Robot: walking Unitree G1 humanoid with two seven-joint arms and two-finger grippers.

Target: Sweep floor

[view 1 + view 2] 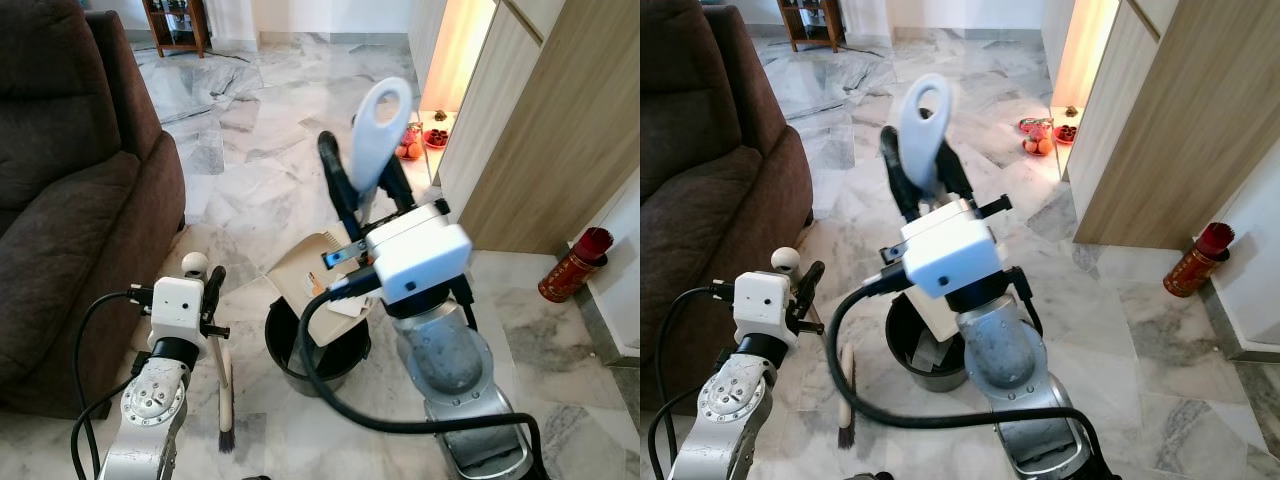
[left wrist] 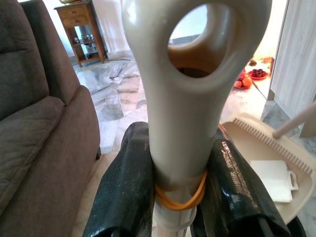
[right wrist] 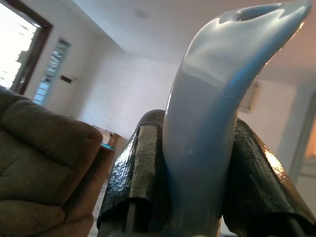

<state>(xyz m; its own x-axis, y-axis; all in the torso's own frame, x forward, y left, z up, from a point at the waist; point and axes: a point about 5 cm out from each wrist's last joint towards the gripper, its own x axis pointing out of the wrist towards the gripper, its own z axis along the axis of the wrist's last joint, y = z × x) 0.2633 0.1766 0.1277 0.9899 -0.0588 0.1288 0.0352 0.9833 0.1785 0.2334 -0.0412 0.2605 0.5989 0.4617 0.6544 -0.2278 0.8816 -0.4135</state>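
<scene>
Two tools are clamped: the right gripper [image 1: 365,185] holds the dustpan handle [image 1: 379,130], the pan [image 1: 312,268] tilted over the black bin's rim [image 1: 283,358]. The left gripper [image 1: 207,292] grips the brush [image 1: 224,385], bristles on the marble floor [image 1: 260,120] beside the bin. Tip steeply, so the paper [image 2: 270,180] slides in.

1. Grey-veined marble floor [image 1: 250,150] carries everything.
2. Brown sofa [image 1: 70,200] stands on it at the left.
3. Black bin [image 1: 290,355] sits in the middle.
4. Red cylinder [image 1: 574,264] stands at the right, by the wooden cabinet [image 1: 540,130].
5. Red dishes of fruit [image 1: 420,140] lie farther back.
</scene>
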